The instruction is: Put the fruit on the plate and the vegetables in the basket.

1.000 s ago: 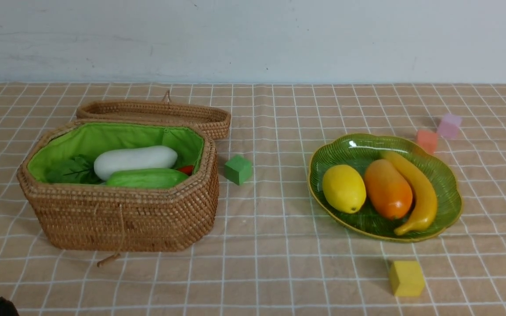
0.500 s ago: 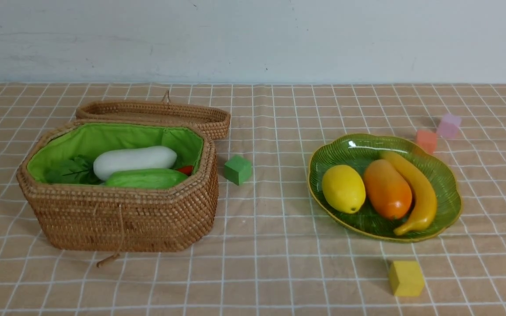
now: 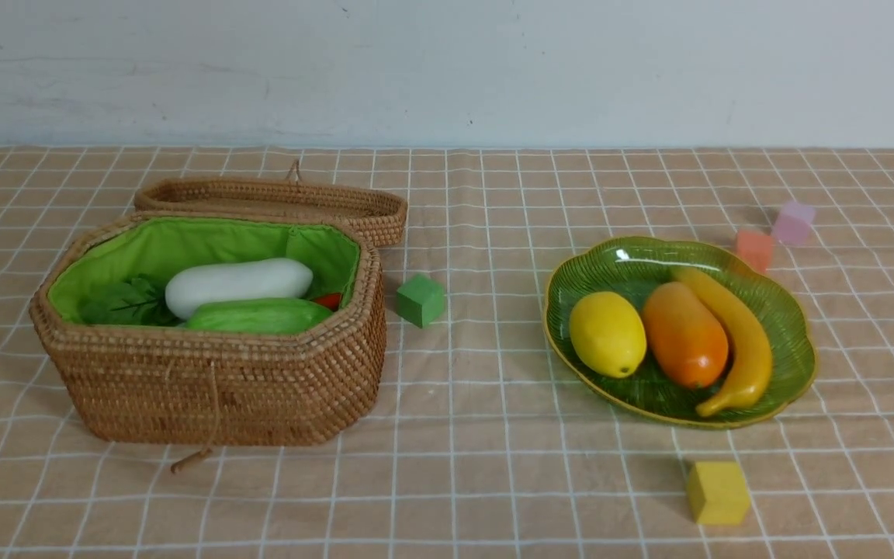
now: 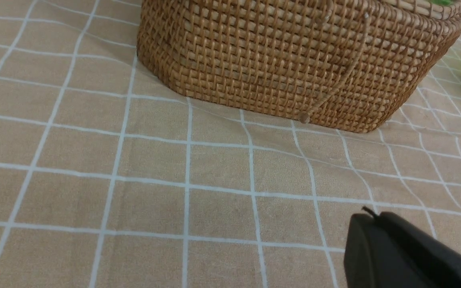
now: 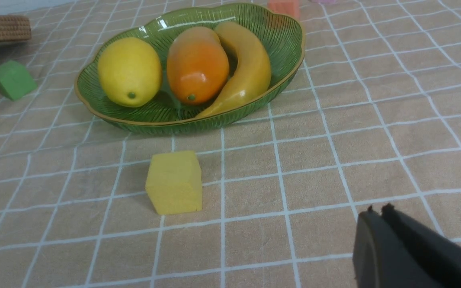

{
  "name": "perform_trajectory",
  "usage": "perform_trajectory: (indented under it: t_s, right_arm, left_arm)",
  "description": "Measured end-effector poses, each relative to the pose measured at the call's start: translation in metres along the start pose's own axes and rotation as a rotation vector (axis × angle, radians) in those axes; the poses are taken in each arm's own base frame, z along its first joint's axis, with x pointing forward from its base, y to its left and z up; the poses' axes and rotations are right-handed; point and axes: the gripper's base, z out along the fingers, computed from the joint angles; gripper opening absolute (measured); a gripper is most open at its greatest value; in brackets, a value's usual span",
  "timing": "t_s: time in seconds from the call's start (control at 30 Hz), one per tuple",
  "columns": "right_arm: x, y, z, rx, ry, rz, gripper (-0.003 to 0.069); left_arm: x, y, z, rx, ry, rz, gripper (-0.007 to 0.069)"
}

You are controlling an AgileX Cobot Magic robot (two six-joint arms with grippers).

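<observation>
A: Front view. What lies where?

B: The basket (image 3: 210,373) stands on the robot's left, its lid (image 3: 276,203) folded back behind it. Inside, against the green lining, lie the white radish (image 3: 237,286), the light-green cucumber (image 3: 259,315) nearer the camera, dark leaves (image 3: 125,304) and a sliver of red (image 3: 329,300) at the cucumber's far end. The plate (image 3: 792,326) stands on the right and holds the lemon (image 3: 607,334), the orange fruit (image 3: 684,335) and the banana (image 3: 742,341), side by side. A green cube (image 3: 420,300) sits just beside the basket; a yellow cube (image 3: 717,492) lies in front of the plate; an orange cube (image 3: 753,249) and a pink cube (image 3: 793,223) lie behind it. No arm shows here.

A: Left wrist view?

B: The basket's woven wall, a cord (image 4: 336,86) hanging down it, and the checked tablecloth (image 4: 134,184). The left gripper (image 4: 394,248) appears only as one dark piece at the corner; whether it is parted or closed cannot be told.

A: Right wrist view?

B: The plate with its three fruits, the yellow cube in front. The right gripper (image 5: 376,210) shows two dark fingertips pressed together, holding nothing.
</observation>
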Motion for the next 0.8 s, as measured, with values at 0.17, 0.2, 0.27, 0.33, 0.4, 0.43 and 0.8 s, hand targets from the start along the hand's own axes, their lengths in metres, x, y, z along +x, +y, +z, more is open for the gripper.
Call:
perform_trajectory:
  t_s: [0.17, 0.2, 0.27, 0.33, 0.4, 0.43, 0.8]
  right_arm:
    - [0.0, 0.0, 0.0, 0.0, 0.0, 0.0, 0.0034]
    - [0.0, 0.0, 0.0, 0.0, 0.0, 0.0, 0.0036]
    - [0.0, 0.0, 0.0, 0.0, 0.0, 0.0, 0.0037]
    - [0.0, 0.0, 0.0, 0.0, 0.0, 0.0, 0.0039]
    - [0.0, 0.0, 0.0, 0.0, 0.0, 0.0, 0.0042]
    - [0.0, 0.0, 0.0, 0.0, 0.0, 0.0, 0.0043]
    - [0.0, 0.0, 0.0, 0.0, 0.0, 0.0, 0.0059]
  left_arm:
    - [0.0, 0.0, 0.0, 0.0, 0.0, 0.001, -0.0013]
    - [0.0, 0.0, 0.0, 0.0, 0.0, 0.001, -0.0013]
    - [0.0, 0.0, 0.0, 0.0, 0.0, 0.001, -0.0013]
    - [0.0, 0.0, 0.0, 0.0, 0.0, 0.001, -0.0013]
    - [0.0, 0.0, 0.0, 0.0, 0.0, 0.001, -0.0013]
    - [0.0, 0.0, 0.0, 0.0, 0.0, 0.001, -0.0013]
    - [0.0, 0.0001, 0.0, -0.001, 0.0, 0.002, -0.0009]
